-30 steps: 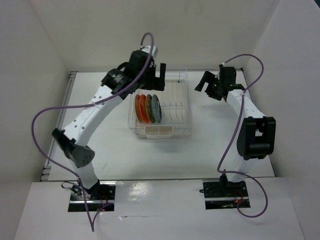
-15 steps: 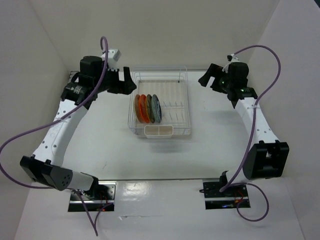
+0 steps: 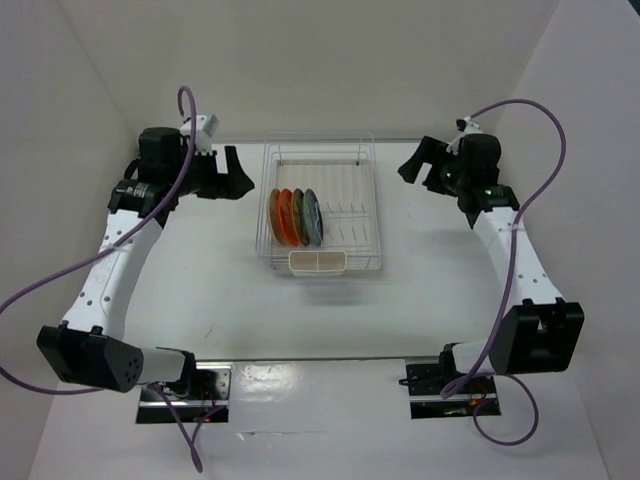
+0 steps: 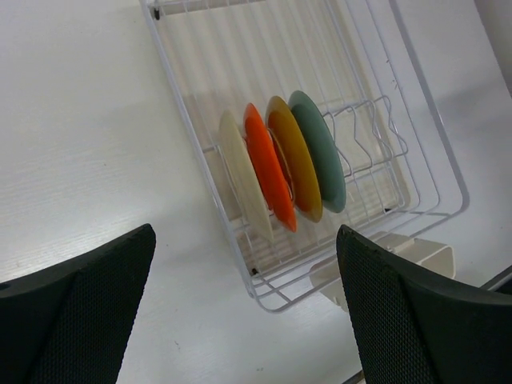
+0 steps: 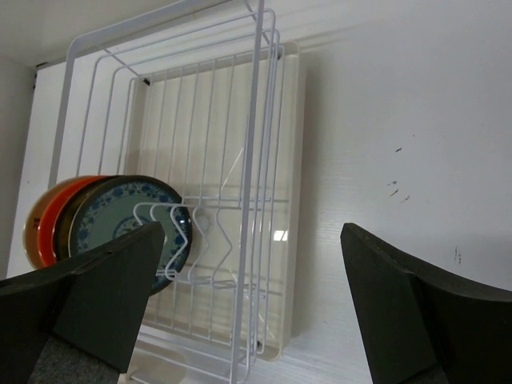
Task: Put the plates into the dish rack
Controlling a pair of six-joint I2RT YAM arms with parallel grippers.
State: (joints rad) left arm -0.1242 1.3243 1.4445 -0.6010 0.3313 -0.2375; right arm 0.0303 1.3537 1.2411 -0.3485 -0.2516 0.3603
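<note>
White wire dish rack (image 3: 345, 185): carrying four small round plates (image 3: 295, 217) upright.
Left jaws: gaping wide, empty, at rack's ten o'clock.
Right jaws: gaping wide, empty, two o'clock.

Robotics lab bench / test cell. Evidence: plain white table (image 3: 220, 290) boxed in by bare white panels, i.e. back wall (image 3: 320, 70), L side wall (image 3: 50, 150), R side wall (image 3: 590, 150). Two white-and-black robot arms, L arm (image 3: 110, 270) & R arm (image 3: 510, 250), fixed on metal base plates (image 3: 215, 385) at near edge. Purple cables (image 3: 520, 101) loop loose from bases up to wrists. Glossy white front ledge (image 3: 320, 400) reflects overhead lamps; light is flat and even. One household item: wire dish rack (image 3: 345, 185) w/ plates (image 3: 295, 217) standing in it, mid-table. Setup reads as staged rig, lab-type.
</note>
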